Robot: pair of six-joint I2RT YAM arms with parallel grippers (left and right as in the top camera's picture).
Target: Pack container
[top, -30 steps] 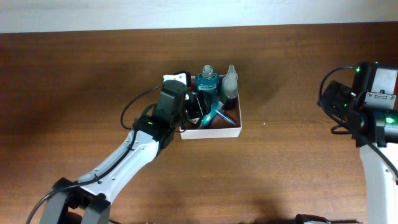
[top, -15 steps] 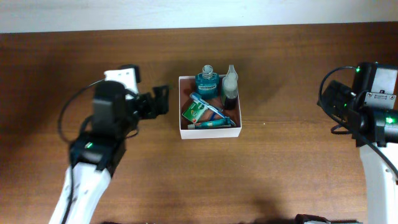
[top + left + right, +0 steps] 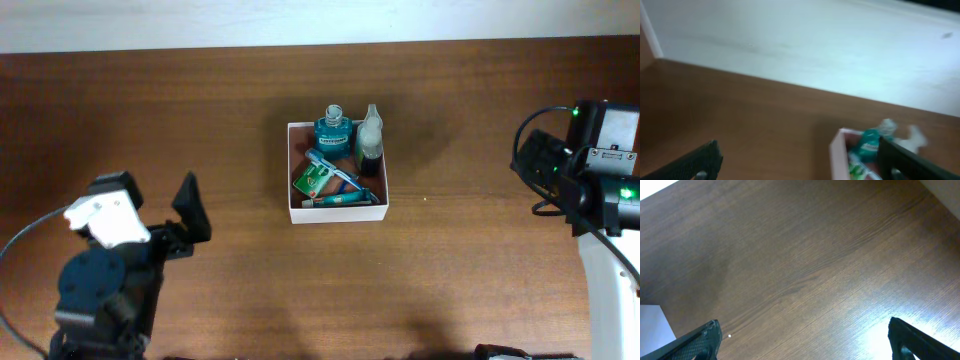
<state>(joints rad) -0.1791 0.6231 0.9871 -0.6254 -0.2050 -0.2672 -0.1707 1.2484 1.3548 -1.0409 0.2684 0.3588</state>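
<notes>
The container (image 3: 338, 213), a white-walled square box with a brownish-pink inside, stands mid-table. In it are a teal mouthwash bottle (image 3: 332, 130), a pale bottle with a dark base (image 3: 370, 142), a blue toothbrush (image 3: 335, 173), a green packet (image 3: 311, 181) and a tube (image 3: 340, 200). My left gripper (image 3: 145, 190) is open and holds nothing, far to the lower left of the box. Its wrist view shows the gripper (image 3: 797, 167) blurred, with the container (image 3: 836, 150) and mouthwash bottle (image 3: 870, 144) ahead on the right. My right gripper (image 3: 530, 170) (image 3: 805, 340) stands open over bare wood at the right.
The dark wooden table (image 3: 230, 100) runs back to a white wall (image 3: 800, 40). A small white speck (image 3: 425, 198) lies right of the box. A pale white corner (image 3: 652, 325) shows at the left edge of the right wrist view.
My left arm has pulled back from over the container to the lower left of the table, and its jaws have opened wide. The right arm has not moved.
</notes>
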